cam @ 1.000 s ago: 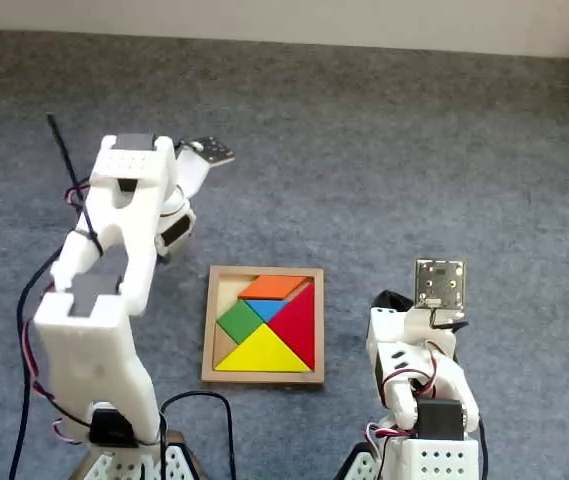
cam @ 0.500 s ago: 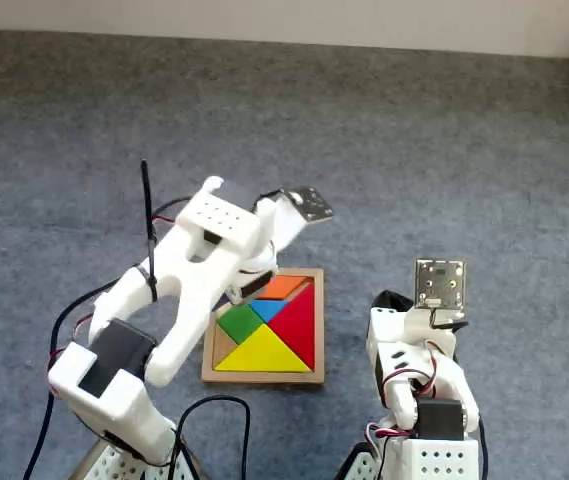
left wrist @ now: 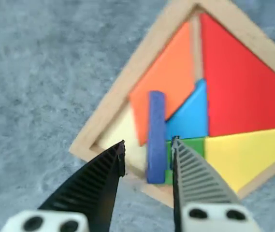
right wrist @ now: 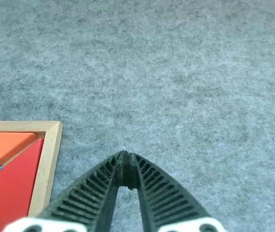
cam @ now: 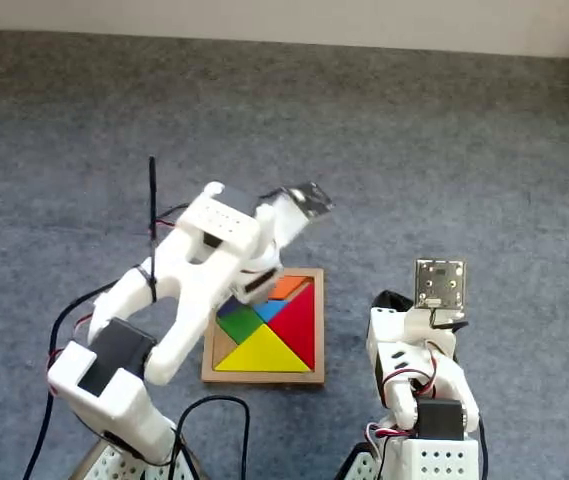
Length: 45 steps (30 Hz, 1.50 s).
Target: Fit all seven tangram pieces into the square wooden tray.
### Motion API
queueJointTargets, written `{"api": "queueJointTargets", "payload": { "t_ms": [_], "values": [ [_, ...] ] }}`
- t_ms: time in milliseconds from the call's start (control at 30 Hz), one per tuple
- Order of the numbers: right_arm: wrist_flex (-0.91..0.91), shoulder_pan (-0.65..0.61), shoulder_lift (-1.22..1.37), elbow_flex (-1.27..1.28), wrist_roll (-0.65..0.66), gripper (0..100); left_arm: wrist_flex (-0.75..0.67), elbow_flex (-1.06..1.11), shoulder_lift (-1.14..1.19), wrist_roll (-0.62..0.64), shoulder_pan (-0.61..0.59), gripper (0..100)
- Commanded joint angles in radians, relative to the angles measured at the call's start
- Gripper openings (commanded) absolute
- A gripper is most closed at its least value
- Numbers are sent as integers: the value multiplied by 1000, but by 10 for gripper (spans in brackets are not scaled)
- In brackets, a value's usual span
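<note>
Blue tangram piece (left wrist: 155, 137), on edge between parted left jaws, over tray (left wrist: 122, 92)

You have a pale wooden tray (cam: 264, 377) on a mottled blue-grey carpet (cam: 414, 150). From the high view, the tray holds a red triangle (cam: 299, 318) along its right side and a yellow triangle (cam: 261, 352) along its near edge. It also holds a green piece (cam: 239, 325) at its left, a light blue triangle (cam: 267, 309) at its centre and an orange piece (cam: 286, 286) at its far edge. A dark blue piece (left wrist: 155, 137) crosses the orange and green, beside a bare cream patch of tray floor. Your left gripper (left wrist: 148, 143) and right gripper (right wrist: 126, 159) are black and ribbed. The left arm (cam: 199, 280) and right arm (cam: 409, 355) are white.
</note>
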Motion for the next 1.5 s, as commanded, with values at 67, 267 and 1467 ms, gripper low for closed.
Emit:
{"api": "queueJointTargets", "payload": {
  "t_ms": [67,267,1467],
  "values": [
    [-18,19,-1,94,-5,5,-40,-16,-21,3,-76,171],
    [-18,19,-1,94,-3,5,-35,-61,-19,3,-127,171],
    [-18,48,-2,94,-8,5,-147,105,-13,2,-107,171]
  ]
}}
